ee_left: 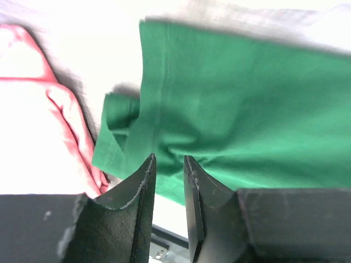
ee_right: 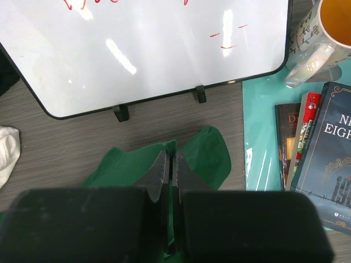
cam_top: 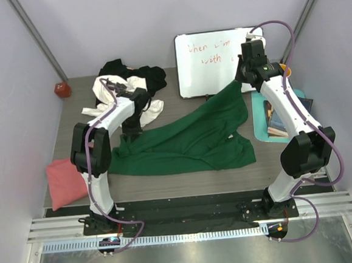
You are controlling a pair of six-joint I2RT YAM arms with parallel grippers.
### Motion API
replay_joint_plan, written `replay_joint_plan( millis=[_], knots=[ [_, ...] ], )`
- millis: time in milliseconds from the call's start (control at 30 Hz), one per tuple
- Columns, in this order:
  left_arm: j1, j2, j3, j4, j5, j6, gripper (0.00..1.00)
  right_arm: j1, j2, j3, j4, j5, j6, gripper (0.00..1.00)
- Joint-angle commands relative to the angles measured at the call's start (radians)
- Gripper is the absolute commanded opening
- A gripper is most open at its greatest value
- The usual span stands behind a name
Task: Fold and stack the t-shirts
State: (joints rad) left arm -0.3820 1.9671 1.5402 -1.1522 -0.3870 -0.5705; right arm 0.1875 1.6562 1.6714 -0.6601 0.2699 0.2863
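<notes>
R pincer point(ee_right: 169, 159): jaws together, clamped on a corner of the dark green tee point(cam_top: 183, 143), held up off the bench point(cam_top: 168, 184) nr the whiteboard point(cam_top: 214, 73). L pincer point(ee_left: 167, 161): jaws narrowly apart, nothing seen betw. them. It hangs over the tee's opposite (left) end, green cloth just below. Rest of green tee lies spread and rumpled across bench centre; no fold evident. Pink tee point(cam_top: 64, 180) at near-left edge, lying flat, folded into a neat rectangle. White tee point(cam_top: 153, 109) + black tee point(cam_top: 113, 68) heaped at far left, unfolded. Judgement: early stage, no stack visible. Left to do: fold green, white, black; stack all four.
</notes>
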Motion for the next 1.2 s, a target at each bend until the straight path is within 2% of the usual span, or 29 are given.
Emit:
replay_joint_plan(
  millis=[0, 333, 433, 800, 1167],
  knots=[
    [0.003, -0.047, 0.083, -0.017, -0.024, -0.012, 0.28, -0.003, 0.007, 0.011, 0.024, 0.012, -0.015, 0.01],
    [0.038, 0.045, 0.17, 0.029, -0.076, -0.005, 0.32, -0.003, 0.017, 0.01, 0.022, 0.006, -0.015, 0.01],
    [0.049, 0.104, 0.198, 0.039, -0.07, 0.004, 0.4, -0.003, 0.02, 0.013, 0.022, 0.009, -0.018, 0.01],
    [0.06, 0.17, 0.155, 0.163, -0.016, 0.02, 0.4, -0.003, 0.027, 0.016, 0.02, -0.001, -0.016, 0.01],
    [0.069, 0.219, 0.143, 0.184, 0.0, 0.038, 0.4, -0.003, 0.024, 0.031, 0.016, -0.001, -0.021, 0.01]
  ],
)
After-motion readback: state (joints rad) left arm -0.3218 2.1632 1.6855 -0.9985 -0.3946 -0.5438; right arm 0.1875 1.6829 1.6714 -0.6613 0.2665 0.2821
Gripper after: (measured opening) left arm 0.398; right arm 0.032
